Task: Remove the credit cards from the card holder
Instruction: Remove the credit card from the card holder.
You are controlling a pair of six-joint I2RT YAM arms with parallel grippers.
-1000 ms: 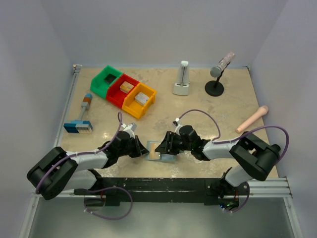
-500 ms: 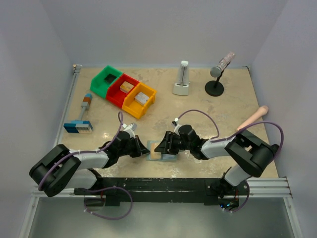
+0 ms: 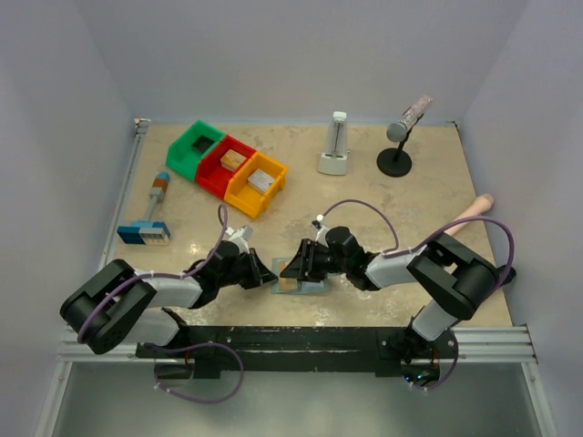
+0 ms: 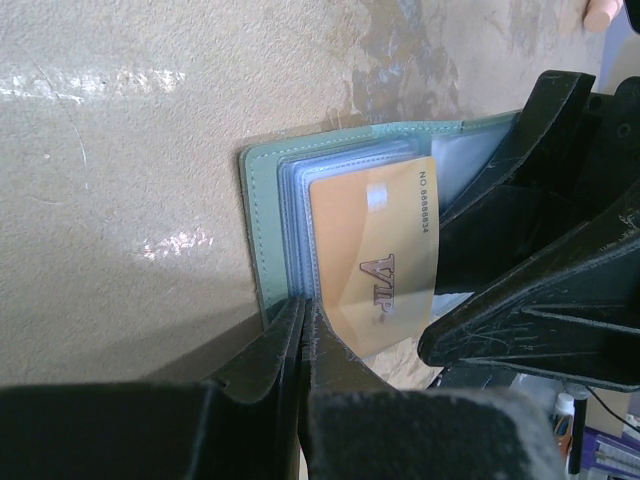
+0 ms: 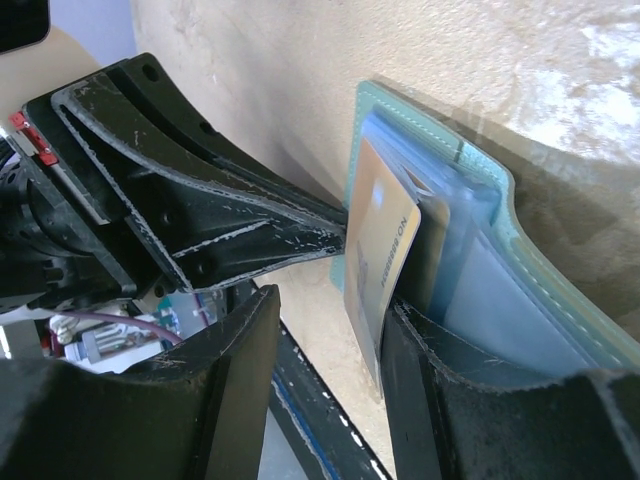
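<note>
Teal, the holder (image 4: 255,230) lies open on the worktop (image 3: 364,191) near its front edge, between the two arms. The orange-gold card (image 4: 375,255) sticks partway out of its clear sleeve but is not free. The left hand (image 4: 303,305) is pressed together at the holder's edge; whether it pinches the panel or only pins it I cannot tell. The right hand (image 5: 330,310) is spread, with the card between its fingers. No card is out yet, and I cannot make out a second card.
</note>
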